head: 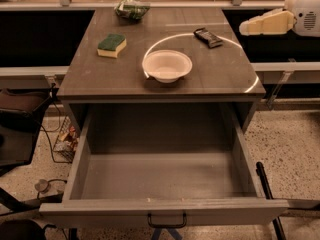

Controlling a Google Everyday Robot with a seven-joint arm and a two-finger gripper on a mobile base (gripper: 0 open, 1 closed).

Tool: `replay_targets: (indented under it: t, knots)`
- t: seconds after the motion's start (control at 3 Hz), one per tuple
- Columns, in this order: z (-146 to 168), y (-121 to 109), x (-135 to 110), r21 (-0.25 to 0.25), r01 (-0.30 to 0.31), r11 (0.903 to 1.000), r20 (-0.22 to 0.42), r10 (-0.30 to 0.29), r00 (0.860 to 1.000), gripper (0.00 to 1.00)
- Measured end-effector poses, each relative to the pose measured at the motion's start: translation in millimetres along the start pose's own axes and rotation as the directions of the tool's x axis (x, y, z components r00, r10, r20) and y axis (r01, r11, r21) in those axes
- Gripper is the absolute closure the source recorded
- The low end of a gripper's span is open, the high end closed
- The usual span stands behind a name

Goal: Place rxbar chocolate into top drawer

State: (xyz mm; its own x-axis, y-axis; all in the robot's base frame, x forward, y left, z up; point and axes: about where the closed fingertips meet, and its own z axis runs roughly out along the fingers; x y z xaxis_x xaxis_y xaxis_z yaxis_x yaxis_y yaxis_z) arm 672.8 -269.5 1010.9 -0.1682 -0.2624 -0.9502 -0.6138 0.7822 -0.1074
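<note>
The tool (250, 27) hangs at the upper right of the view, just past the right-hand edge of the tabletop (215, 76), with its pale tip pointing left toward it. Whether the tool is spread or pressed together cannot be told; it holds nothing.

The rxbar chocolate (208, 37) lies flat on the back right part of the tabletop, set at a slant. It is left of the tool's tip and a little lower in the view, near it but clearly apart.

The white bowl (167, 65) stands near the middle of the tabletop, to the front left of the bar. The green-and-yellow sponge (111, 44) lies further left, and the green bag (131, 9) sits at the back edge.

Below, the top drawer (165, 211) stands pulled fully out, its dark handle (166, 221) at the middle of the front panel.
</note>
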Motion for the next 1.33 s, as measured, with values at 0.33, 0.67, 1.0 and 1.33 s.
replay_targets:
  t: [0.33,0.67,1.0,1.33]
  knots:
    - [29.1,0.7,16.7,0.016,0.043,0.9990,-0.059,-0.042,0.997,0.00]
    - [72.3,-6.5,52.3,0.011,0.079,0.9968,-0.112,-0.078,0.991,0.00]
    - [106.7,-20.8,86.2,-0.022,0.090,0.9957,-0.131,-0.092,0.987,0.00]
    - [158.0,-51.4,105.9,-0.073,0.068,0.9950,-0.105,-0.075,0.992,0.00]
